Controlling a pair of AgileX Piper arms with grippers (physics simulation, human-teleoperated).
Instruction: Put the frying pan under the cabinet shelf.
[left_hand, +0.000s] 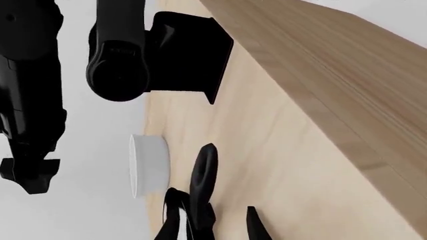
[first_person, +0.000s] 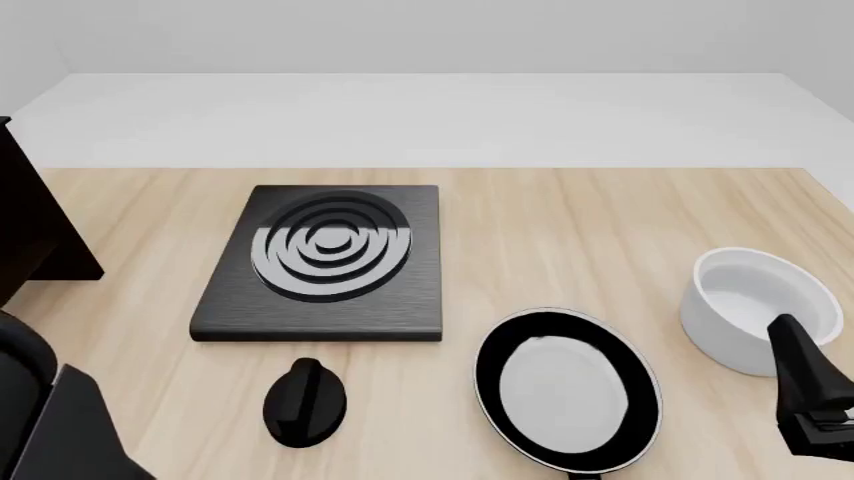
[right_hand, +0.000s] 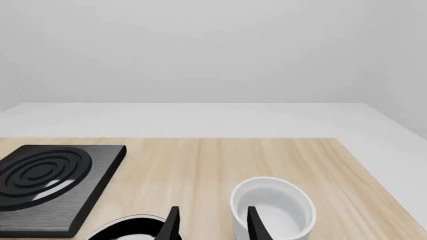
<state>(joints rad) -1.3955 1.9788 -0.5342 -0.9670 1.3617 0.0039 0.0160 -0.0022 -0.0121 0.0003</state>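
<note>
Frying pan (first_person: 570, 389): round, black rim, pale grey inside | right jaws spread | left jaws: cannot tell

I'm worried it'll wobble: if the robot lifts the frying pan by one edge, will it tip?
Probably. The frying pan is wide and shallow, so a grip on its rim would likely let the far side droop. It looks rigid, so it shouldn't bend. Pushed, its flat base would probably slide across the table rather than roll.

We see the frying pan (first_person: 570, 388), black-rimmed with pale grey inside, flat on the table at five o'clock; the cabinet shelf (first_person: 34, 225), near-black, stands at nine o'clock.
</note>
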